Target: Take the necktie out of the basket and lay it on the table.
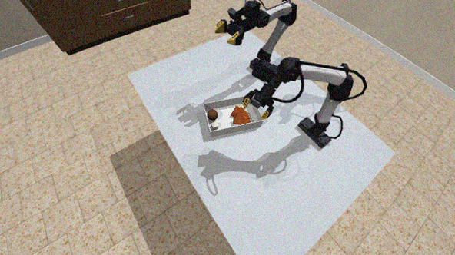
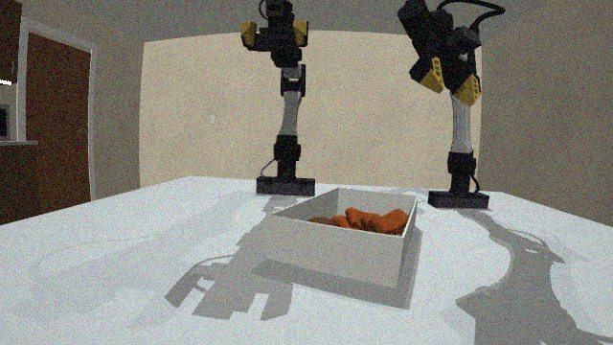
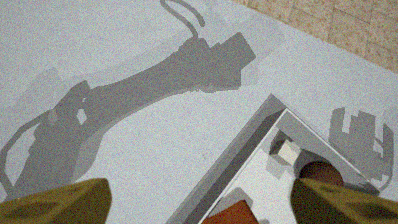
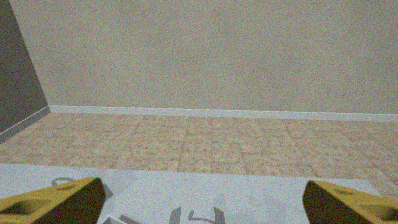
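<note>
On the white table (image 1: 309,192) (image 2: 96,278) (image 3: 145,145) (image 4: 145,187), the basket (image 1: 233,130) (image 2: 335,251) (image 3: 241,165) (image 4: 114,220) sits inside the edges.

The basket (image 1: 233,129) on the table (image 1: 305,192) holds a brown ball (image 1: 212,114) and orange cloth (image 1: 240,116).

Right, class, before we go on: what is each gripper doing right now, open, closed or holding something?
Left gripper: open, holding nothing.
Right gripper: open, holding nothing.
</note>
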Robot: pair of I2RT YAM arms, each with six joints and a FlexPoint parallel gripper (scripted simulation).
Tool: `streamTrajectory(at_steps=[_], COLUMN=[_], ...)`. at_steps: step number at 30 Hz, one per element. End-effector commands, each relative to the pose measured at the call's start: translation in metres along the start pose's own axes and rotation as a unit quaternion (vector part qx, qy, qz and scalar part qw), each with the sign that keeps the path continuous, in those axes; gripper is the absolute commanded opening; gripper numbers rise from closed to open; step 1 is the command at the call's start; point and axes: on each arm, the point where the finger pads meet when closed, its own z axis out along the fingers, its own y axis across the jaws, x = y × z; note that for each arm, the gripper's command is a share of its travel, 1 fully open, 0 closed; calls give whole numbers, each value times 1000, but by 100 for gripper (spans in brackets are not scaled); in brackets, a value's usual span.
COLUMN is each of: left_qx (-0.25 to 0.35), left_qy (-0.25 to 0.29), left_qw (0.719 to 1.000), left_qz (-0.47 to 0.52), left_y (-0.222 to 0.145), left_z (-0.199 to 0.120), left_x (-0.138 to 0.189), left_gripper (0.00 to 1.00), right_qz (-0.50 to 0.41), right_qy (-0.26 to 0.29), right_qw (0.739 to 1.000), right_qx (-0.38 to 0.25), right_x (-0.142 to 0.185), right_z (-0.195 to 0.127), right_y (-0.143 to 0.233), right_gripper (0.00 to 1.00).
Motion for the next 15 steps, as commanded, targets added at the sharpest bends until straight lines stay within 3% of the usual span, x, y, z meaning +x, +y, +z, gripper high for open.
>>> streamTrajectory(at_steps=[1,15], left_qx=[-45,-87], left_qy=[88,215], left_qw=[995,970], left_qz=[-30,-75], left_y=[-5,-50], left_z=[5,30], left_x=[30,81], left_gripper=[85,82], right_qz=[0,0], right_qy=[0,0], right_qw=[1000,1000], right_qx=[0,0], right_x=[0,0], right_z=[0,0], right_y=[0,0], right_gripper=[100,100])
